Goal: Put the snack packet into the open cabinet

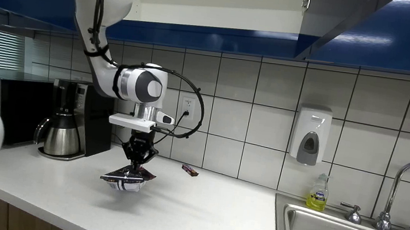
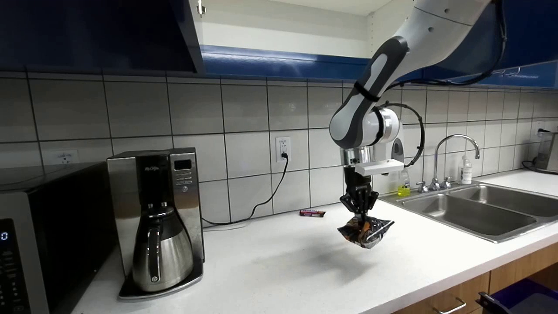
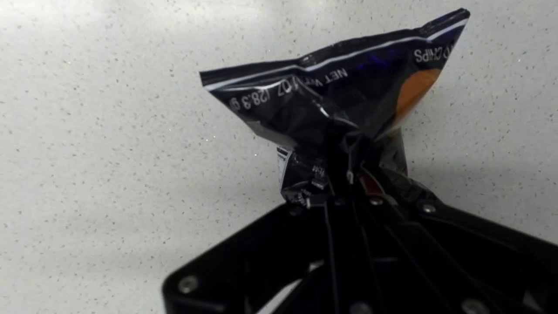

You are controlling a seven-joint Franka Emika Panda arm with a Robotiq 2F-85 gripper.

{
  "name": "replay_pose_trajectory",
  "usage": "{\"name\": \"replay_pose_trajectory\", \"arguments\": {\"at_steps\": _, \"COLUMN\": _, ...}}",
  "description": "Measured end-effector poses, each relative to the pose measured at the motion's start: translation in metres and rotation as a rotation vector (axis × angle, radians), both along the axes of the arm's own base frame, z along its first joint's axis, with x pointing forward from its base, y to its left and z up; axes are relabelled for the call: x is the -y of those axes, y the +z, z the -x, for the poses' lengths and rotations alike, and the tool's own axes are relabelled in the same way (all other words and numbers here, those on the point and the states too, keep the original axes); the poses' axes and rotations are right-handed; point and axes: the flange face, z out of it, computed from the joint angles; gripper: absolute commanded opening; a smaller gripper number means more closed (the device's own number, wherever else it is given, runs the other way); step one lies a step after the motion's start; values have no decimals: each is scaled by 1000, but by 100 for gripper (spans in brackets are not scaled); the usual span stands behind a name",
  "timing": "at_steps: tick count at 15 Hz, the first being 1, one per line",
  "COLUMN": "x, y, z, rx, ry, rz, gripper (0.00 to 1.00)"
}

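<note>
My gripper (image 1: 136, 166) is pinched nearly closed on the chip bag (image 1: 124, 179) above the counter (image 1: 213, 212): pickup looks done, placing it in the cabinet (image 1: 220, 14), at one o'clock in an exterior view, remains.

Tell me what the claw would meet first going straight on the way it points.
The counter: the claw points down, and the chip bag it grips would probably touch first; the gap is unclear.

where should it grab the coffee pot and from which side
Likely best by the upright handle, from the front: the handle juts out that way, while the coffee maker stands behind the pot and reaches over its top. The gripper would first have to release the snack packet.
</note>
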Motion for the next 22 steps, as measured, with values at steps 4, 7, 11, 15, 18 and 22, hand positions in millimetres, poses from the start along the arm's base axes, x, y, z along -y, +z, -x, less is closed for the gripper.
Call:
{"name": "replay_pose_trajectory", "arguments": {"at_steps": 4, "x": 8, "y": 35, "z": 21, "rx": 32, "ry": 13, "rz": -6, "gripper": 0}}
{"name": "replay_pose_trajectory", "arguments": {"at_steps": 7, "x": 14, "y": 78, "z": 36, "rx": 70, "ry": 25, "rz": -11, "gripper": 0}}
{"name": "replay_pose_trajectory", "arguments": {"at_steps": 11, "x": 21, "y": 137, "z": 63, "rx": 101, "ry": 53, "rz": -24, "gripper": 0}}
{"name": "replay_pose_trajectory", "arguments": {"at_steps": 15, "x": 27, "y": 189, "z": 89, "rx": 143, "ry": 82, "rz": -38, "gripper": 0}}
{"name": "replay_pose_trajectory", "arguments": {"at_steps": 18, "x": 35, "y": 233, "z": 106, "rx": 204, "ry": 116, "rz": -59, "gripper": 0}}
{"name": "replay_pose_trajectory", "arguments": {"at_steps": 22, "x": 43, "y": 304, "z": 116, "rx": 331, "ry": 163, "rz": -101, "gripper": 0}}
